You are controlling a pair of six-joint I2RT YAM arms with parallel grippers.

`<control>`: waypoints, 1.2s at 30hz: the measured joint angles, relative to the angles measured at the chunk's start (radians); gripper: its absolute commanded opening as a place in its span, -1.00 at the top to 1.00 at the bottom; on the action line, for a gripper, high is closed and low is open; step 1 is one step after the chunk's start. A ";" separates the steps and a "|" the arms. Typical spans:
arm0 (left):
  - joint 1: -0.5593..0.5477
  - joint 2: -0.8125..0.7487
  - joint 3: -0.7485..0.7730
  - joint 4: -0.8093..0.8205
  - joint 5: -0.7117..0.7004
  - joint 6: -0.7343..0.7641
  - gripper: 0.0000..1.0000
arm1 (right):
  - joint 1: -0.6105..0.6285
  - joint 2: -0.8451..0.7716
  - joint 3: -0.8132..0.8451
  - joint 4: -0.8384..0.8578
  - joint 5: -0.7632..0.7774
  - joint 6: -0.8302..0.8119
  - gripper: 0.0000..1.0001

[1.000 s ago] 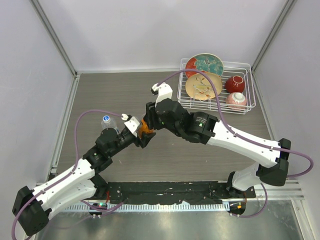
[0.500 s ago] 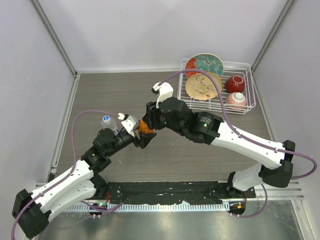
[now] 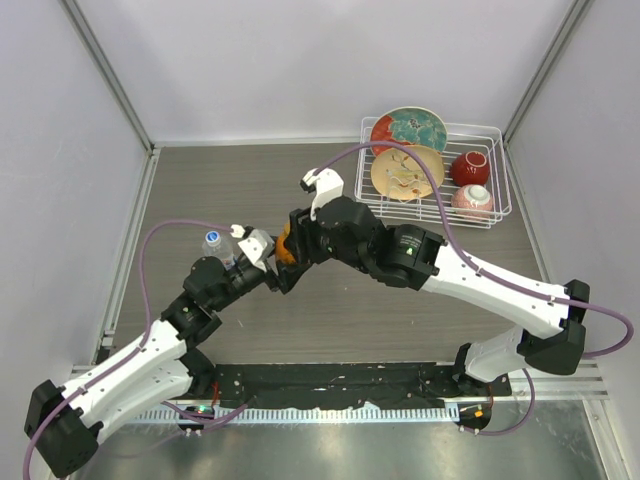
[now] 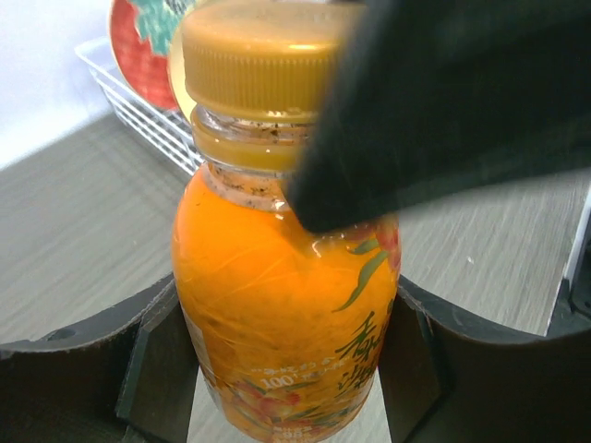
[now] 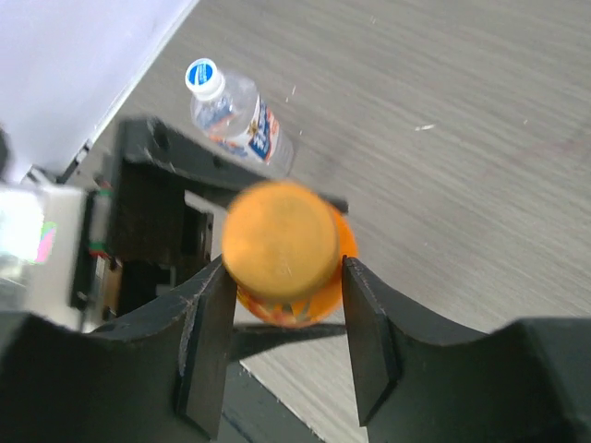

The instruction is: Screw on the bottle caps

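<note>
Orange bottle [image 4: 286,314] shifted left, seemingly upright, cap [image 5: 280,238] up.

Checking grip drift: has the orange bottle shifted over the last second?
Yes, slightly: the orange bottle has crept left, toward the clear bottle, which stayed put.

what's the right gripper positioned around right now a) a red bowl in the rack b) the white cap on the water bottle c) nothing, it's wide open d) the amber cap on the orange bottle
D: in the right wrist view the right gripper is opening, with a finger to each side of the amber cap, which sits atop the orange bottle that the left gripper holds by its body.
</note>
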 measured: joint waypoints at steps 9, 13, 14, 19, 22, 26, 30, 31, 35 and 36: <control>0.016 -0.018 0.003 0.069 -0.016 -0.003 1.00 | 0.009 -0.002 -0.006 -0.031 -0.038 0.002 -0.19; 0.020 -0.021 0.003 0.084 -0.019 -0.003 1.00 | 0.011 -0.002 -0.007 -0.045 -0.047 0.001 -0.21; 0.020 -0.022 0.003 0.085 -0.019 -0.003 1.00 | 0.011 -0.003 -0.007 -0.045 -0.047 0.000 -0.21; 0.022 -0.030 0.003 0.095 -0.017 -0.003 1.00 | 0.011 -0.017 0.009 -0.085 -0.042 -0.032 -0.41; 0.025 -0.044 0.004 0.126 -0.018 -0.006 1.00 | 0.011 -0.057 0.028 -0.161 -0.038 -0.091 -0.55; 0.028 -0.065 0.010 0.156 -0.010 -0.016 1.00 | 0.002 -0.139 0.054 -0.233 -0.079 -0.183 -0.78; 0.029 -0.072 0.021 0.157 0.051 -0.050 1.00 | -0.015 -0.225 0.075 -0.240 -0.204 -0.299 -0.93; 0.029 -0.073 0.025 0.154 0.080 -0.062 1.00 | -0.023 -0.243 0.082 -0.239 -0.259 -0.338 -0.95; 0.029 -0.073 0.044 0.147 0.218 -0.097 1.00 | -0.062 -0.263 0.128 -0.238 -0.448 -0.465 -0.99; 0.029 -0.073 0.054 0.144 0.266 -0.107 1.00 | -0.079 -0.259 0.145 -0.237 -0.502 -0.492 -1.00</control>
